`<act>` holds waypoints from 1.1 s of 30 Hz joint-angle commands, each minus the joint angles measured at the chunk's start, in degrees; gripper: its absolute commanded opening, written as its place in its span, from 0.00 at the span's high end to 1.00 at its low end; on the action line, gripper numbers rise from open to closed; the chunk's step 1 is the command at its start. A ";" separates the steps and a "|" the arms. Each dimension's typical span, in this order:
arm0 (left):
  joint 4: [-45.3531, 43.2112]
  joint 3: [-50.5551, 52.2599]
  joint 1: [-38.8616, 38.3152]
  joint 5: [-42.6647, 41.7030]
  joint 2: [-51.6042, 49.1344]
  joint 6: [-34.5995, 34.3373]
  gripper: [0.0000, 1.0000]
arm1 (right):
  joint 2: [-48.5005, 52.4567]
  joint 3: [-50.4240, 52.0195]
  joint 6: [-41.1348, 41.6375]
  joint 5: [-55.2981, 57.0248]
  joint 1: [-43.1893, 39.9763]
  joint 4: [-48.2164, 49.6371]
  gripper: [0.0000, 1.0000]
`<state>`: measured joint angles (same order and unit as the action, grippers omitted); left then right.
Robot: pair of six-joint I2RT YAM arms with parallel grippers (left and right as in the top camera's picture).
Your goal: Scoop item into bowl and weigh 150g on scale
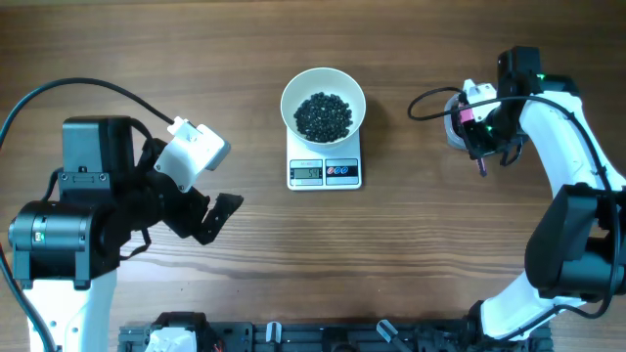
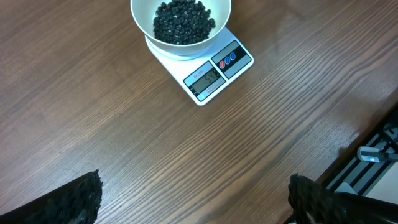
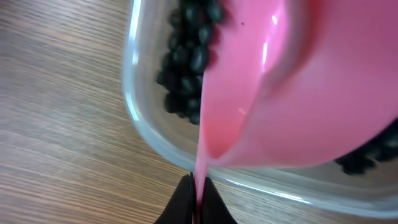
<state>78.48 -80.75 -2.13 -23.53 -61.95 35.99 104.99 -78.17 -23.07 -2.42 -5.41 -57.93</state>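
The white bowl [image 1: 292,92] stands on the small white scale [image 1: 342,173] at the table's middle back, with a heap of the black bean item [image 1: 323,115] in it. From the left wrist, the bowl [image 2: 140,25], the item [image 2: 183,22] and the scale [image 2: 231,58] lie far ahead. My left gripper [image 1: 207,217] [image 2: 196,199] is open over bare wood, empty. My right gripper [image 1: 479,147] [image 3: 199,199] is shut on the thin handle of a pink scoop [image 3: 298,93]. The scoop hangs over a clear tub [image 3: 134,93] holding more of the item [image 3: 189,56].
The clear tub [image 1: 453,132] sits at the back right, mostly hidden under my right arm. A black rail [image 1: 323,337] runs along the table's front edge. The scale's display [image 2: 205,79] is lit, and reads about 54.
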 commanded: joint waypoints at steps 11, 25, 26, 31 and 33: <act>0.04 -0.81 0.39 -0.87 0.17 1.09 0.00 | 2.03 -0.87 3.10 -0.61 -2.67 -3.30 0.96; 0.04 -0.81 0.39 -0.87 0.17 1.09 0.00 | 2.01 -1.01 6.82 -0.70 -5.03 -3.19 0.76; 0.04 -0.81 0.39 -0.87 0.17 1.09 0.00 | 2.01 -1.01 6.82 -0.70 -5.03 -3.19 0.74; 0.04 -0.81 0.39 -0.87 0.17 1.09 0.00 | 1.88 -1.84 8.37 -0.79 -5.07 -3.26 0.63; 0.04 -0.81 0.39 -0.87 0.17 1.09 0.00 | 1.88 -2.97 8.72 -1.42 -5.07 -3.80 0.55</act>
<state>78.48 -80.75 -2.13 -23.53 -61.95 35.99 105.86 -78.26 -15.70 -3.64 -10.35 -61.01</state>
